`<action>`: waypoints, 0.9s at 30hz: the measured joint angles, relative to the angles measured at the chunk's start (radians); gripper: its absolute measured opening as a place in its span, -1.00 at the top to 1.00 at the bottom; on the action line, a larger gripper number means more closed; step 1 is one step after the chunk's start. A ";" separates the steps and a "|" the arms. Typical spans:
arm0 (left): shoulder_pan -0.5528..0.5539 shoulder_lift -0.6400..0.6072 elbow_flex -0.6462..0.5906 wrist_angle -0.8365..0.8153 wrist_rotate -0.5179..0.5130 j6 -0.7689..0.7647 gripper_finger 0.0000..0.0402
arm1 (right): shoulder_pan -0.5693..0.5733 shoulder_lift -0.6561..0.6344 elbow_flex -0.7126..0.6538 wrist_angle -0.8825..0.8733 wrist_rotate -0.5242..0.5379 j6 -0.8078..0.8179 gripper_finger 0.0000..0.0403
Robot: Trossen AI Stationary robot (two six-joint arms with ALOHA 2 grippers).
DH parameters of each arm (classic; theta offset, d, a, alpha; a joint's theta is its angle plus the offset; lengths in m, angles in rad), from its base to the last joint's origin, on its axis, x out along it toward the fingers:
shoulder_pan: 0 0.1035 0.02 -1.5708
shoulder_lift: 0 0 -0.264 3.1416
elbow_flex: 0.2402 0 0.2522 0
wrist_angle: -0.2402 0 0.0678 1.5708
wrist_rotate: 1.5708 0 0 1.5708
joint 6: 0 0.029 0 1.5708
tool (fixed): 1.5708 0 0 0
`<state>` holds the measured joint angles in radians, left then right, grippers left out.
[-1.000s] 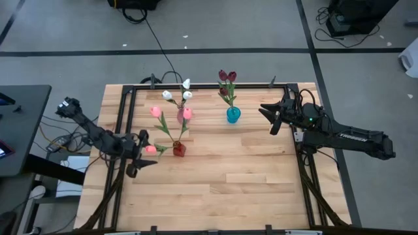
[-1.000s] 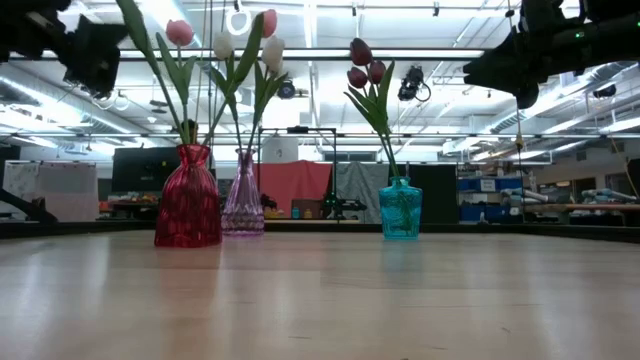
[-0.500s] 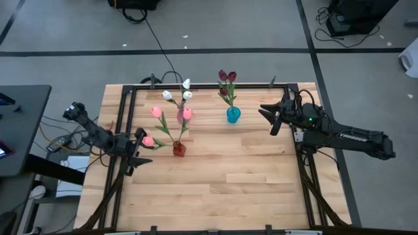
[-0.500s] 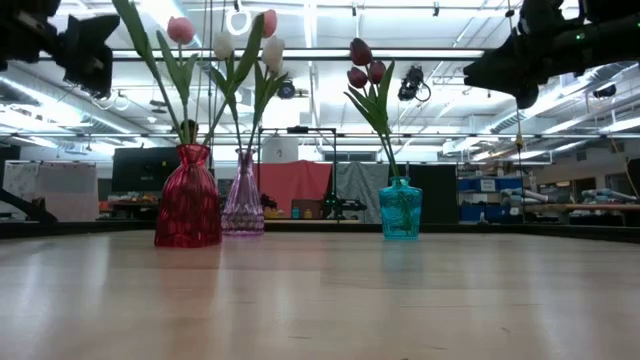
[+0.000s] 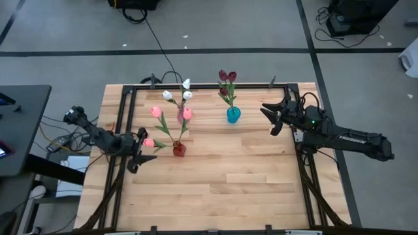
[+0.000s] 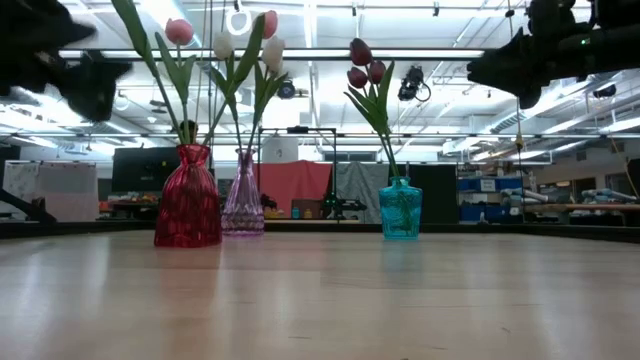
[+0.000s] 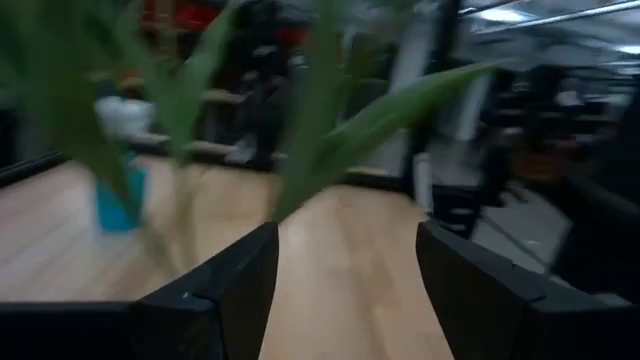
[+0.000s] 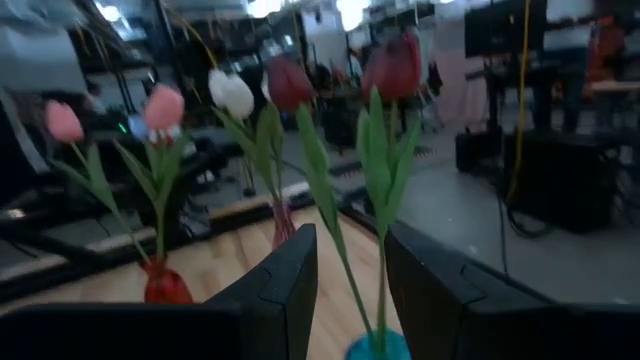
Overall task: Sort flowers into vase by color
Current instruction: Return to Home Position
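Observation:
Three small vases stand on the far half of the table. The red vase holds pink tulips. The pale pink vase holds white tulips. The teal vase holds maroon tulips. My left gripper hovers open just left of the red vase, with blurred green leaves close ahead of its fingers. My right gripper hangs open in the air right of the teal vase, facing the maroon tulips.
A black metal frame runs along the table's left, far and right edges. The near half of the wooden table is bare boards. A dark side table stands off the left edge, with cables beside it.
My left gripper has drawn back a little from the red vase toward the table's left edge and then dropped lower, staying open. A low pink tulip head beside it has shifted slightly toward the far edge. The vases have not moved.

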<state>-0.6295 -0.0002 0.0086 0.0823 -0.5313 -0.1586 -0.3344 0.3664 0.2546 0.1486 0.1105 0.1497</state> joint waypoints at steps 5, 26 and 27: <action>0.116 0.004 0.000 -0.014 0.001 -0.034 -0.21 | -0.001 0.000 -0.043 0.089 -0.035 -0.003 0.35; 0.659 0.007 0.000 -0.078 0.526 -0.060 -0.21 | -0.075 -0.044 -0.043 0.039 -0.051 -0.052 0.35; 0.656 0.007 0.000 -0.078 0.528 -0.062 -0.21 | -0.081 -0.053 -0.043 0.020 -0.051 -0.048 0.35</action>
<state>0.0261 0.0067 0.0082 0.0046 -0.0034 -0.2207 -0.4158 0.3131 0.2111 0.1688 0.0595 0.1017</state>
